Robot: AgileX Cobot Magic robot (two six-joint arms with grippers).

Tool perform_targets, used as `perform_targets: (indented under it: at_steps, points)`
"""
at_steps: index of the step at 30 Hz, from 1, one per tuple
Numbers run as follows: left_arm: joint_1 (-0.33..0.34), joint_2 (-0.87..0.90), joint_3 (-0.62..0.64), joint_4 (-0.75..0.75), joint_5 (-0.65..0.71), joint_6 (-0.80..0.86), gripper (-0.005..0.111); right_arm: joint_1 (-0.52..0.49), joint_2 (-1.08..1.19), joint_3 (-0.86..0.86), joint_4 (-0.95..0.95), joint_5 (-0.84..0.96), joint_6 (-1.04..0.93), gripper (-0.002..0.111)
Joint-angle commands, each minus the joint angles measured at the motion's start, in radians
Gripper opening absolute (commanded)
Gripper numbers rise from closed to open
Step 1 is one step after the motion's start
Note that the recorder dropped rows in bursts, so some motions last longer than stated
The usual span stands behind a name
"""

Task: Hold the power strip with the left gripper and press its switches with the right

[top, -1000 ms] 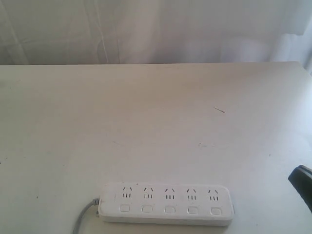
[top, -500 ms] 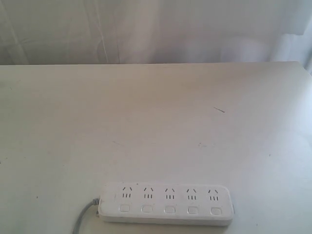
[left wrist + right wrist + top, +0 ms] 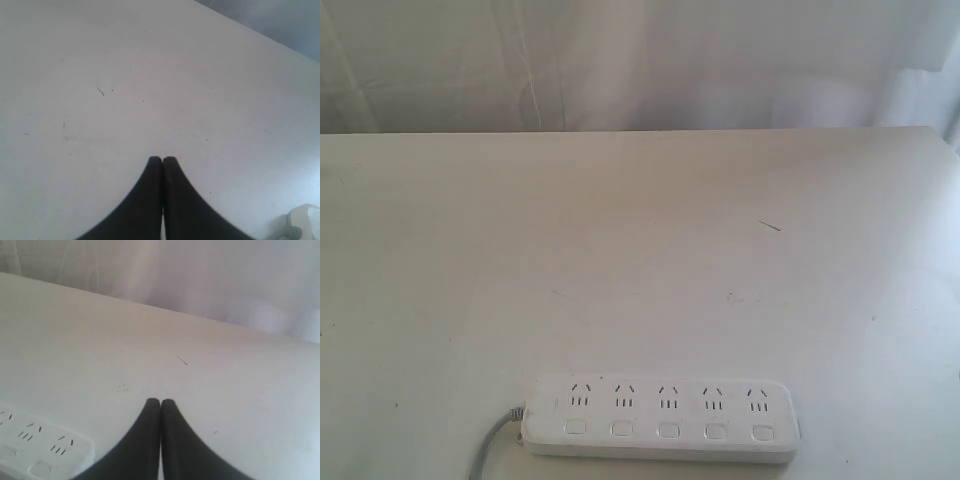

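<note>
The white power strip (image 3: 660,417) lies flat near the front edge of the table, its grey cord (image 3: 492,442) leaving at its left end. Its switches (image 3: 668,430) form a row of small white buttons below the outlets. Neither arm shows in the exterior view. In the left wrist view my left gripper (image 3: 162,159) is shut with nothing in it, above bare table, and one end of the power strip (image 3: 306,217) sits at the frame corner. My right gripper (image 3: 160,402) is also shut and empty, with the power strip (image 3: 40,445) off to one side of it.
The pale table (image 3: 640,250) runs back to a white curtain (image 3: 640,60). A short dark mark (image 3: 770,226) lies on the table right of centre. The table's right edge shows at the far right of the exterior view.
A dark gripper tip at the right edge of the exterior view one second ago has gone out of that view. The power strip has not moved.
</note>
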Motion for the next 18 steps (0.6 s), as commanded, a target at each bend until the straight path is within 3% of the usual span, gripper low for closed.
perform_targets:
  at_steps: [1,5,18]
  points:
    - [0.001,-0.004,0.004,-0.007,-0.003,-0.005,0.0,-0.004,-0.005,0.005,0.234,0.039,-0.299,0.0]
    - [0.001,-0.004,0.004,-0.007,-0.003,-0.005,0.0,-0.004,-0.005,0.005,0.389,0.066,-0.469,0.0]
    - [0.001,-0.004,0.004,-0.007,-0.003,-0.005,0.0,-0.008,-0.005,0.005,0.384,0.082,-0.449,0.0]
